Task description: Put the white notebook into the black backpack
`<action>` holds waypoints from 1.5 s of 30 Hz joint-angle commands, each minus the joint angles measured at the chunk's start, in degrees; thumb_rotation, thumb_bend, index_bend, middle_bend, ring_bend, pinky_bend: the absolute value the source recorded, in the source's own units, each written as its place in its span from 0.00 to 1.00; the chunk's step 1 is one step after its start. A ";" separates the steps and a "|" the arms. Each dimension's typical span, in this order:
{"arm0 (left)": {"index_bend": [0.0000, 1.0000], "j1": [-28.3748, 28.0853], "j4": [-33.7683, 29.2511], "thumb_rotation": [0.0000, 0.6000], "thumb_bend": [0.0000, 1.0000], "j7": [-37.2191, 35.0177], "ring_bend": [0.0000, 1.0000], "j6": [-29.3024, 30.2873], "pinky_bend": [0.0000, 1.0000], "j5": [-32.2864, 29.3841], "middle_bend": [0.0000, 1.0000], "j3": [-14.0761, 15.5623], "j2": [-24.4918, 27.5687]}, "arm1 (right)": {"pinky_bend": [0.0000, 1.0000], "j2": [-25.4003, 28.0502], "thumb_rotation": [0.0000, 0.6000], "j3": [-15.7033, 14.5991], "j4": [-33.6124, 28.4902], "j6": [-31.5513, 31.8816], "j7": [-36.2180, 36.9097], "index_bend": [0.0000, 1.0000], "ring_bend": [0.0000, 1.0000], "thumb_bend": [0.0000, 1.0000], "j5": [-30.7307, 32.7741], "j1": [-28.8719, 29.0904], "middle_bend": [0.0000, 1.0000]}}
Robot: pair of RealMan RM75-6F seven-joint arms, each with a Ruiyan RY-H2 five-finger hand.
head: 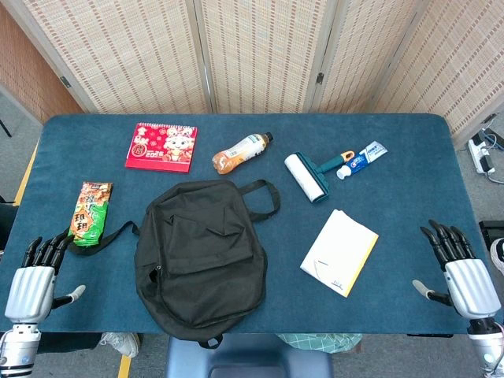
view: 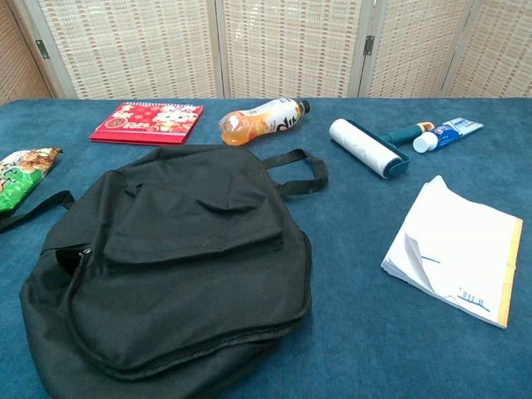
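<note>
Only in the head view did we catch both hands: left hand (head: 31, 290) and right hand (head: 466, 282), fingers spread, holding nothing, at the table's near corners. The white notebook (head: 339, 251) lay flat, right of the black backpack (head: 201, 256), apart; the chest view showed its curled cover.

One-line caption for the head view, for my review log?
Both hands, left hand and right hand, hover open at table edges; white notebook lies right of closed black backpack.
</note>
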 commanded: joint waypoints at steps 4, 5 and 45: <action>0.14 -0.52 0.12 1.00 0.07 0.30 0.17 -1.01 0.11 -0.47 0.15 -0.13 -0.08 | 0.00 -0.05 1.00 0.22 -0.85 -0.98 -0.74 0.00 0.00 0.14 -0.51 0.69 0.06; 0.14 -0.54 0.12 1.00 0.07 0.33 0.17 -1.01 0.11 -0.47 0.15 -0.14 -0.08 | 0.00 -0.12 1.00 0.26 -0.88 -1.06 -0.85 0.00 0.00 0.14 -0.62 0.78 0.06; 0.15 0.12 -1.25 1.00 0.07 0.57 0.17 -0.56 0.11 -0.63 0.15 0.32 0.99 | 0.00 -26.39 1.00 -1.78 31.87 -17.06 -1.77 0.00 0.00 0.41 -3.27 12.11 0.05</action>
